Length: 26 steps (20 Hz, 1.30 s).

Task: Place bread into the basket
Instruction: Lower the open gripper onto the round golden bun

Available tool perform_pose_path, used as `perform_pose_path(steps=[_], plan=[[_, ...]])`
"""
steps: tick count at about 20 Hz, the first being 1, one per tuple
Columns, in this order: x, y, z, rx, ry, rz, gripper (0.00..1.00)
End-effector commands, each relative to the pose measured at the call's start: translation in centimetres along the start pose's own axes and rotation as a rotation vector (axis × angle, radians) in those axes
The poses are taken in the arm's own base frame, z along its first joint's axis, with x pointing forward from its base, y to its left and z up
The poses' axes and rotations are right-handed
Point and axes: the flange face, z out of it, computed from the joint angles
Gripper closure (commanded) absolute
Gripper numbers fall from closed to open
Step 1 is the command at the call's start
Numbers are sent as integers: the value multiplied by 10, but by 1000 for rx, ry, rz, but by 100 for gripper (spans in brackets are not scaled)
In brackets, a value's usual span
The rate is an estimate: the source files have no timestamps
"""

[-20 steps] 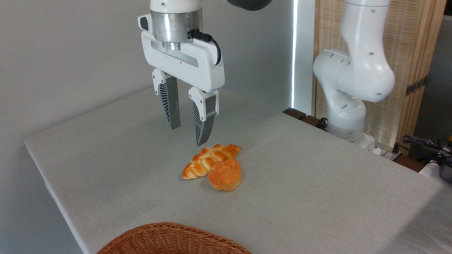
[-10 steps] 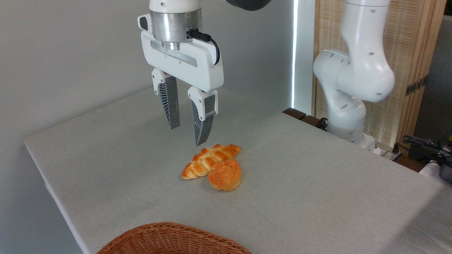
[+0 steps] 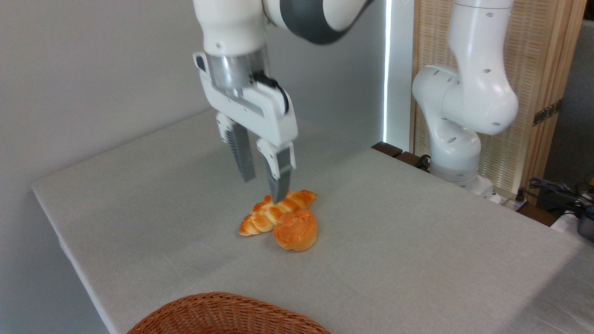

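Approaching for pickup: white two-finger gripper [image 3: 263, 189] with fingers apart sits above the pale braided loaf [image 3: 274, 211]. Next move needs shifting onto deep-orange knotted bun [image 3: 295, 230], then brown wicker basket [image 3: 222, 315].

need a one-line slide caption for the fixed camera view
Open hand above a braided loaf beside the round bun; basket waits at front edge.

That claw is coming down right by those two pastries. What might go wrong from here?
The round bun lies touching the braided loaf, and the open gripper hangs nearer the loaf, so it may grab or shove the wrong one. Closing between them could also knock the bun aside. The basket sits at the near table edge, barely in view, so a drop might miss it.
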Motion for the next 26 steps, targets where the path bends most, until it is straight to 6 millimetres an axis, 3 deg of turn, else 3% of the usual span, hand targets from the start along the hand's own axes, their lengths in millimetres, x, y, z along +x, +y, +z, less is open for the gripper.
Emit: perform_pose_path(steps=[1,3,6,20,21,26], plan=[[-20,6,38,-50,-56,87,0],[-25,5,62,-41,-59,107,0],[-25,6,80,-26,-46,109,0],[-23,5,110,-44,-72,149,0],[-23,4,110,-40,-71,150,2],[-22,4,113,-42,-72,170,49]])
